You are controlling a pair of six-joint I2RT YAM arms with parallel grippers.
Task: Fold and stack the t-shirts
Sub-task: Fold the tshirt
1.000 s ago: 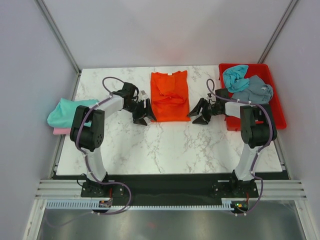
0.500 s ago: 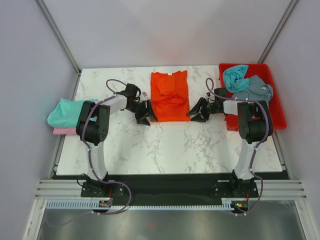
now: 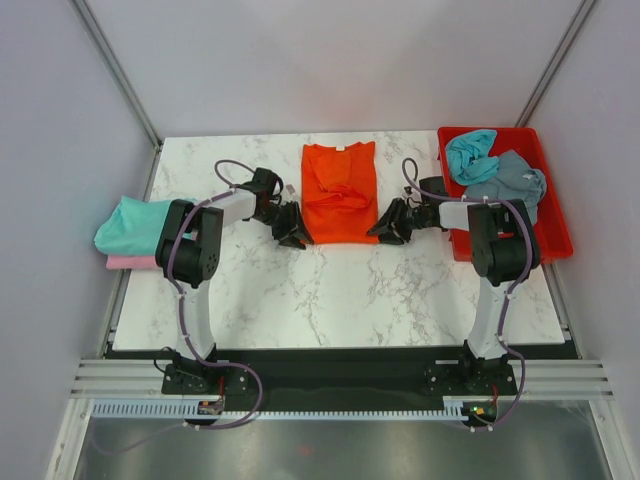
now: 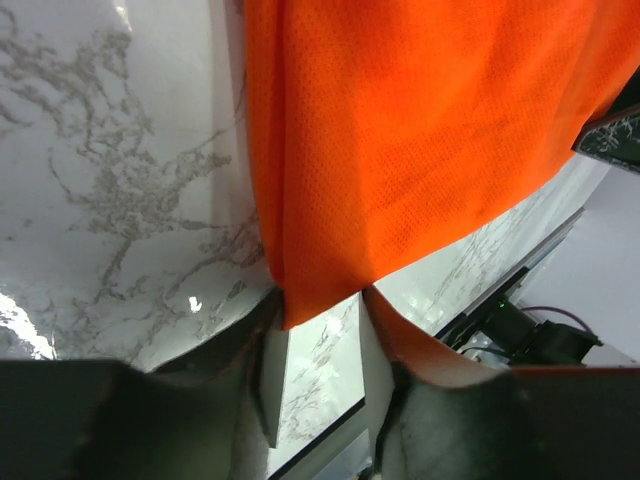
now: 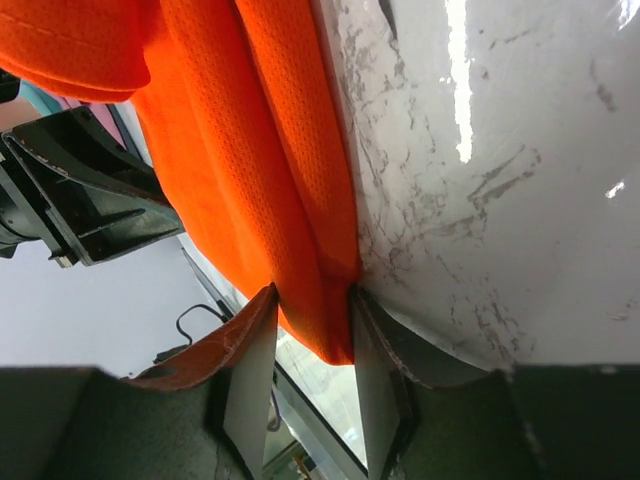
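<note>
Right now I see the orange t-shirt [image 3: 340, 195] lying on the far middle of the worktop [image 3: 340, 290], folded into a narrow rectangle with its collar toward the back wall. The left arm [image 3: 228, 203] and the right arm [image 3: 462, 213] reach in low from either side to its near edge. The left jaws sit at the near left corner and the right jaws at the near right corner. On the left wrist camera, the tip of the corner pokes in between the two fingertips [image 4: 272, 380]. Its edges meet both of them, and bare marble shows in the narrow gap behind. I cannot tell whether the left jaws are pinching the cloth or only straddling it. On the right wrist camera, a thicker doubled fold of orange cloth fills the space between the fingertips [image 5: 248, 370] and touches both. I read the right jaws as still closing onto that corner of the shirt. The same view shows the left jaws as a dark shape across the orange cloth. At the left edge of the worktop a teal t-shirt [image 3: 135, 222] lies on top of a pink t-shirt [image 3: 125, 262], well apart from the orange one. At the far right a red tray [image 3: 555, 215] holds a crumpled turquoise t-shirt [image 3: 470, 155] toward the back. A grey-blue t-shirt [image 3: 510, 180] lies just beside it.
</note>
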